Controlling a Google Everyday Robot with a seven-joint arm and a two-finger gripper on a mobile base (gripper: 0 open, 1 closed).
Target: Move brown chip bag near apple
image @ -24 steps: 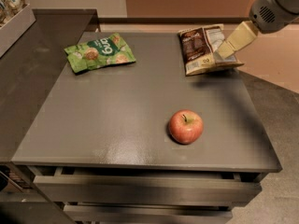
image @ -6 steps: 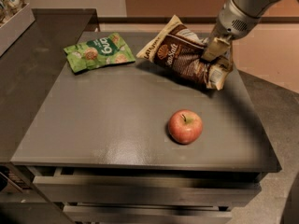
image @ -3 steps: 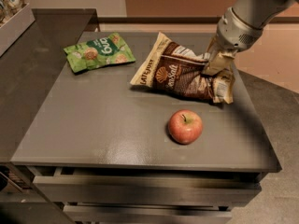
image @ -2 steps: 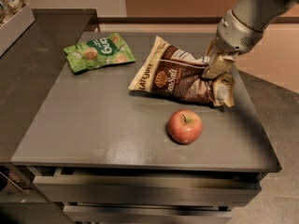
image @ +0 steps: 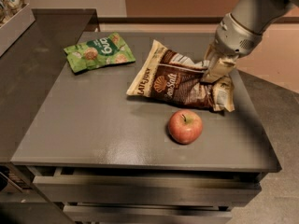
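The brown chip bag (image: 180,83) has a dark brown and cream face with a shell logo. It sits right of the table's middle, tilted with its right end raised. My gripper (image: 214,73) comes in from the upper right and is opening at the bag's right end. The red apple (image: 185,126) stands on the table just in front of the bag, a short gap below its lower edge.
A green snack bag (image: 98,52) lies at the far left of the grey table (image: 93,125). A dark counter (image: 28,64) adjoins the table on the left. Drawers show under the table's front edge.
My gripper has carried the brown chip bag from the far right corner leftward and forward, down close to the apple. The apple and green bag have not moved.
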